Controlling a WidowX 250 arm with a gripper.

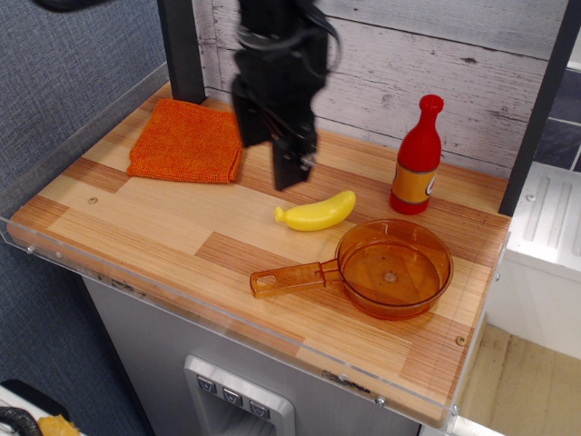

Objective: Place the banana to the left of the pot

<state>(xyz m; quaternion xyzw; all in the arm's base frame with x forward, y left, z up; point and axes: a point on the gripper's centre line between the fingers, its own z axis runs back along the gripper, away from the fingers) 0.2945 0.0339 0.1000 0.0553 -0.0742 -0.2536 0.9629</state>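
The small, glossy yellow toy banana (317, 212) lies flat on the wooden tabletop (154, 222), well right of the folded orange woven cloth (191, 140) at the back left — just behind the handle of the shallow, transparent amber plastic pot (392, 268), near the pot's rim. The black gripper (270, 154) hangs in the air up and left of the banana, fingers parted and holding nothing. At the far right, behind the pot, stands an upright red plastic bottle with a yellow label (418, 158).
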